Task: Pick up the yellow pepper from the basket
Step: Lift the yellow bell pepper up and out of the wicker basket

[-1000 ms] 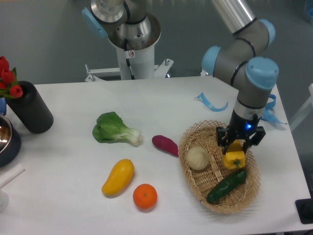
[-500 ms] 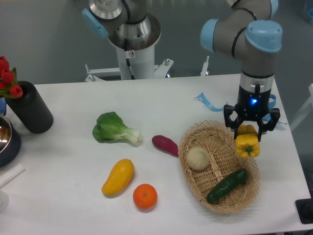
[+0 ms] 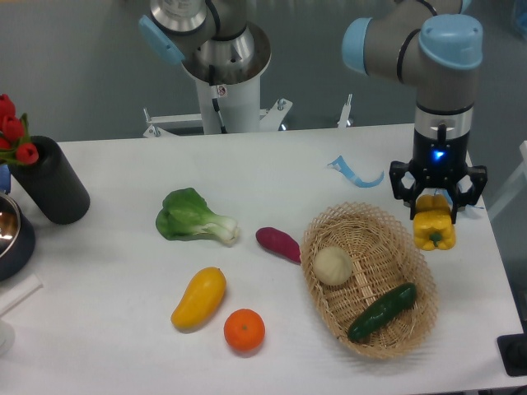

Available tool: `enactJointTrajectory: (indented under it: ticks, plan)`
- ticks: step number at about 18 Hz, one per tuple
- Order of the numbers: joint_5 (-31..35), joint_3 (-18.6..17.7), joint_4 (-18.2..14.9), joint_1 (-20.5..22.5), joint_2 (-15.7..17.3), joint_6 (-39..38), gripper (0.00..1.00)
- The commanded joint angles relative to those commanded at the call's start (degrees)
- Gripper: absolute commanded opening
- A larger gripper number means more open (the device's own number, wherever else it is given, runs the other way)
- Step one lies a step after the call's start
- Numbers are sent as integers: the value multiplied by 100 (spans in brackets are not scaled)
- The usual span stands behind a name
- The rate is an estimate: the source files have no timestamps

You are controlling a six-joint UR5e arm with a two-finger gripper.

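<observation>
The yellow pepper point(image 3: 434, 230) hangs in the air, clamped between the black fingers of my gripper point(image 3: 436, 210), which is shut on it. It sits above and just to the right of the wicker basket's point(image 3: 321, 226) far right rim, clear of the weave. The basket lies on the white table at the right. Inside it rest a pale round bun-like vegetable point(image 3: 333, 266) and a dark green cucumber point(image 3: 381, 312).
On the table left of the basket lie a purple sweet potato point(image 3: 278, 243), a bok choy point(image 3: 194, 216), a yellow mango point(image 3: 198, 297) and an orange point(image 3: 244, 329). A black cylinder point(image 3: 49, 181) with red tulips stands far left. Blue ribbon point(image 3: 352, 171) lies behind the basket.
The gripper has risen out of the basket with the yellow pepper and carried it up and to the right, past the basket's rim.
</observation>
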Motion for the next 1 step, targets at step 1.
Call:
enactJointTrajectory:
  ticks: [1]
  plan:
    - [0, 0, 0, -9, 0, 0, 44]
